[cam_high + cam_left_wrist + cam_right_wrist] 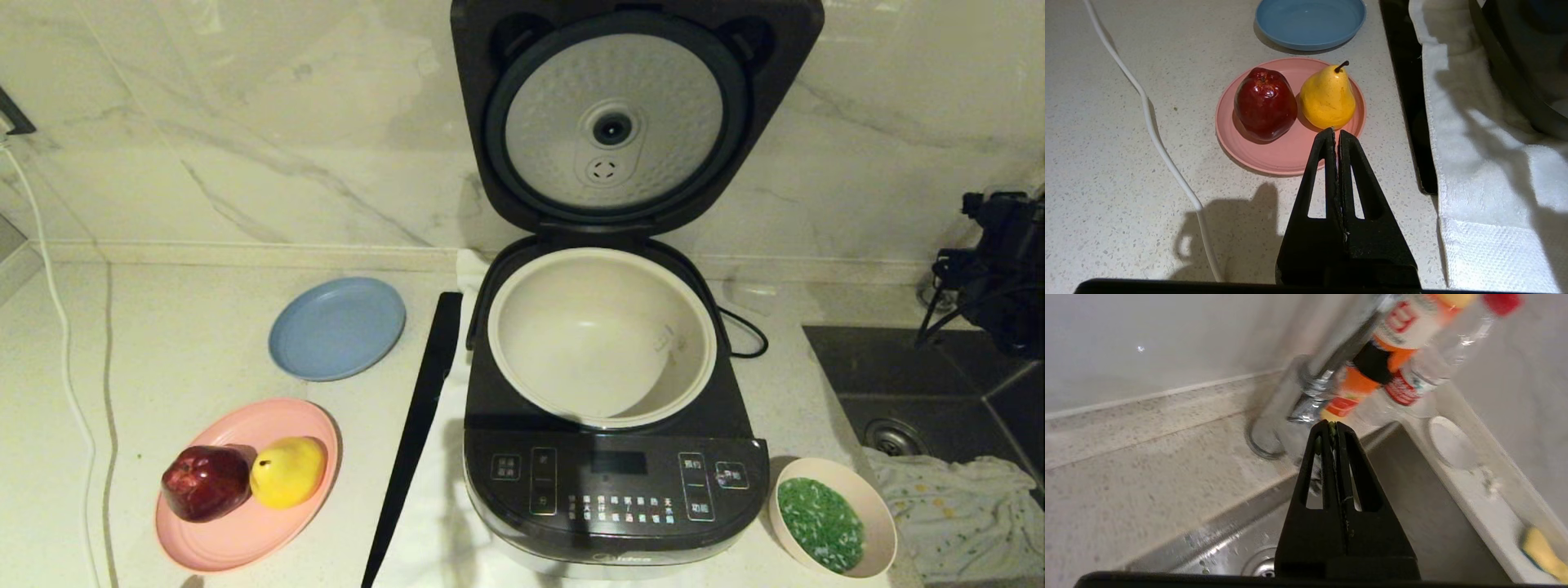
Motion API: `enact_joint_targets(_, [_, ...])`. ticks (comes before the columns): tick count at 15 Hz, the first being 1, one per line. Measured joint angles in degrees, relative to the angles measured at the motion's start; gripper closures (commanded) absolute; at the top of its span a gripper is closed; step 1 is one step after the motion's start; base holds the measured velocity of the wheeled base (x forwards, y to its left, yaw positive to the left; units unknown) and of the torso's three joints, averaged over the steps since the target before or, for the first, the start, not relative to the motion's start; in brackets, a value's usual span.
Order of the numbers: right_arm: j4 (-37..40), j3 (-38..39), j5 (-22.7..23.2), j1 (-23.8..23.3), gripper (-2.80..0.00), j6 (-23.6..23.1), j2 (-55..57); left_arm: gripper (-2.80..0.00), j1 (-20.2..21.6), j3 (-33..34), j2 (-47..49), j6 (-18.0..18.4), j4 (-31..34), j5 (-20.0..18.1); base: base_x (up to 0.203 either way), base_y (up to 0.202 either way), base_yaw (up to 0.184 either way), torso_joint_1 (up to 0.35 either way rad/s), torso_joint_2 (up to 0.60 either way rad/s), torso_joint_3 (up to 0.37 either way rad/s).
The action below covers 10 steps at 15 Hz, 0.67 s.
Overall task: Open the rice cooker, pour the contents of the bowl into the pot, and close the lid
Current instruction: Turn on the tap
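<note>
A: From the head view, where does the rice cooker (pixel 614 457) stand?

B: In the middle of the speckled stone counter (pixel 188 327), a dark grey squarish body with rounded corners. Its lid (pixel 635 114) is swung fully up against the marble wall, showing a dimpled silver disc ringed by a black gasket. The pot (pixel 602 336) sits inside, smooth cream-white, round and deep, with nothing in it.

A: And the bowl?

B: The bowl (pixel 833 516) is just beside the cooker's front right corner, pale pink and round, with the contents (pixel 820 523), green bits and white grains, lying in it. Left of the cooker are a flat blue plate (pixel 337 327) and a pink plate (pixel 247 483) bearing a glossy red apple (pixel 205 482) and a yellow pear (pixel 287 471).

A: The arms there?

B: Only the right arm (pixel 998 265) shows, a dark mass far right of the cooker, above the steel sink (pixel 922 392).

A: The left wrist view?

B: The left gripper (pixel 1336 132) hangs over the counter left of the cooker, pointing at the pink plate, its black triangular fingers pressed together on nothing.

A: The right wrist view?

B: The right gripper (pixel 1330 424) is tilted over the sink, aimed at the chrome tap base (pixel 1306 404) and blurred bottles (pixel 1404 339), fingers together, holding nothing graspable.
</note>
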Motion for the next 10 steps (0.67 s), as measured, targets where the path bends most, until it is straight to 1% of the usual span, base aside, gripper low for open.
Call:
enact_joint_targets(6, [0.77,-9.36,-0.33,0.06,0.0,-0.11,8.0,0.0,0.0,0.0,0.0,-0.01,-0.02,0.0,0.0,0.0,0.0,0.0,0.0,0.0])
enact_joint_targets(10, [0.98,-14.72,-0.47,0.06,0.0,-0.16,11.3,0.0,0.0,0.0,0.0,0.0,-0.04,0.02,0.0,0.0,0.0,0.0,0.0,0.0])
